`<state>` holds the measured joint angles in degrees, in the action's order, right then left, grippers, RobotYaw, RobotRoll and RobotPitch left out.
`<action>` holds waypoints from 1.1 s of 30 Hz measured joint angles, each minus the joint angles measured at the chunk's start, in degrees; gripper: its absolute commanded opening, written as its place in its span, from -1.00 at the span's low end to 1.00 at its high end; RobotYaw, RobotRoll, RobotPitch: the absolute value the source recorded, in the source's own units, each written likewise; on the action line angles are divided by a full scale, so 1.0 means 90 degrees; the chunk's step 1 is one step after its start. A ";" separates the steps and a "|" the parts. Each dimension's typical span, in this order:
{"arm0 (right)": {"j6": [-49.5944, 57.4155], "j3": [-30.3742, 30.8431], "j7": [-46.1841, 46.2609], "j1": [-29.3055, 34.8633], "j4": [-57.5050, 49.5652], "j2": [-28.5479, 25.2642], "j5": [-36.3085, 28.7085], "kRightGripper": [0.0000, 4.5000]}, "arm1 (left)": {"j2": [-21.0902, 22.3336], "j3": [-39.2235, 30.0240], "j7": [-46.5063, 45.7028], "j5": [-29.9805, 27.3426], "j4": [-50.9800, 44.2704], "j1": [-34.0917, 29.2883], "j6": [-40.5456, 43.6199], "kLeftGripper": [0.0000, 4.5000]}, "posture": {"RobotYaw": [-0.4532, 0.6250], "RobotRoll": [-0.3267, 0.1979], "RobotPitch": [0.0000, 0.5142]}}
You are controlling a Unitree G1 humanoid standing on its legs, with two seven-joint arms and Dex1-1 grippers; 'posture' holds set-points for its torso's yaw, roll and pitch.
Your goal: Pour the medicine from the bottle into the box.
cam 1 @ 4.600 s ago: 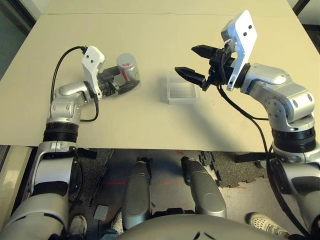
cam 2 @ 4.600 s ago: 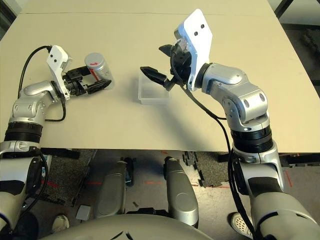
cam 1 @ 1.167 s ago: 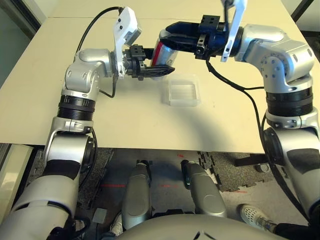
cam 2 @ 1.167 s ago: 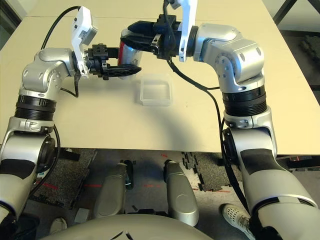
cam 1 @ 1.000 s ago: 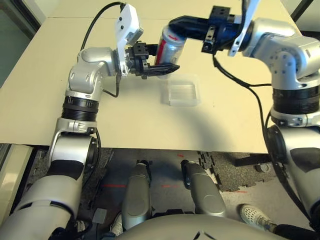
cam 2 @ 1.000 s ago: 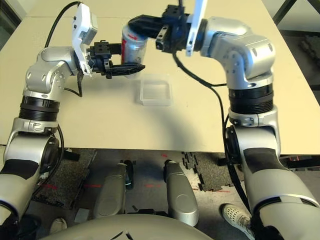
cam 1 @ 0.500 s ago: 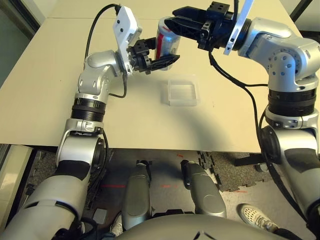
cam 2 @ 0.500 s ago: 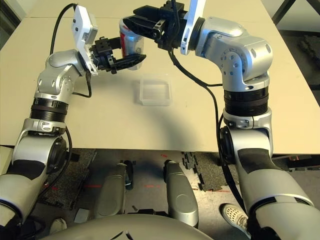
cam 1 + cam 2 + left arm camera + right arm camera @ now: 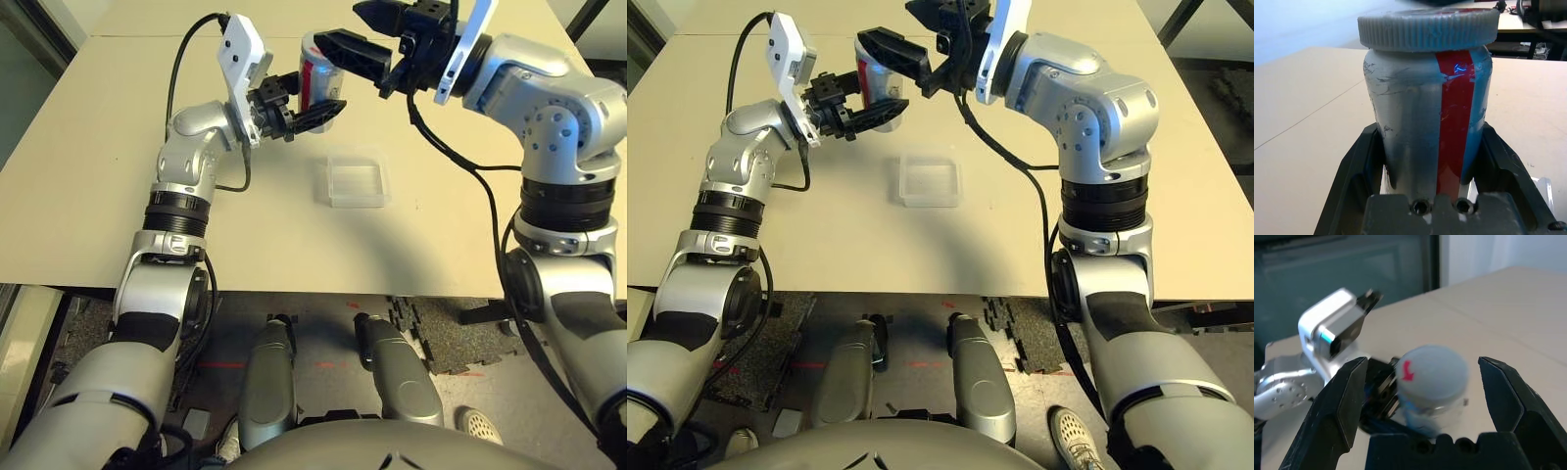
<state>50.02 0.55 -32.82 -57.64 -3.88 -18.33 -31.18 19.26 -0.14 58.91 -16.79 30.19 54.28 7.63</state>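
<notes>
The bottle [image 9: 312, 80], silvery-grey with a red stripe, is upright in the air above the table, and my left gripper [image 9: 318, 98] is shut on its body. In the left wrist view the black fingers [image 9: 1359, 166] press both sides of the bottle [image 9: 1415, 122], and its ribbed grey cap [image 9: 1427, 27] is on. My right gripper [image 9: 336, 23] is open just above the cap, its fingers [image 9: 1337, 406] spread wide on either side of the cap [image 9: 1432, 374] without touching it. The clear box [image 9: 355, 178] lies on the table below and to the right of the bottle. The medicine is hidden.
The beige table [image 9: 98, 196] stretches wide around the box. A seam [image 9: 147, 36] crosses it at the back. Black cables hang from both wrists, the right one [image 9: 460, 162] looping over the table beside the box.
My right gripper, shut on the bottle's cap a second ago, has opened and drawn slightly up off it. The left arm has raised the bottle a little and still holds it.
</notes>
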 measured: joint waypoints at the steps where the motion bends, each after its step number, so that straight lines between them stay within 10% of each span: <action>1: -0.0001 0.0072 0.0005 0.0023 -0.0003 0.0001 0.0026 1.00 | -0.0001 -0.0001 -0.0001 0.0000 0.0000 0.0000 0.0002 0.23 | -0.15 0.25 -0.25; 23: -0.0177 0.0086 0.0473 0.0007 -0.0016 0.0223 0.0358 1.00 | -0.0064 -0.0002 0.0009 -0.0007 -0.0005 0.0013 0.0044 0.23 | -0.15 0.25 -0.26; 33: -0.0206 -0.0001 0.0486 -0.0013 -0.0016 0.0251 0.0353 -0.42 | -0.0083 -0.0014 -0.0003 -0.0008 -0.0008 -0.0090 0.0127 0.23 | -0.14 0.25 -0.23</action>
<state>48.17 0.54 -28.45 -57.76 -4.03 -16.07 -28.00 18.51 -0.26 58.89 -16.86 30.12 53.47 8.77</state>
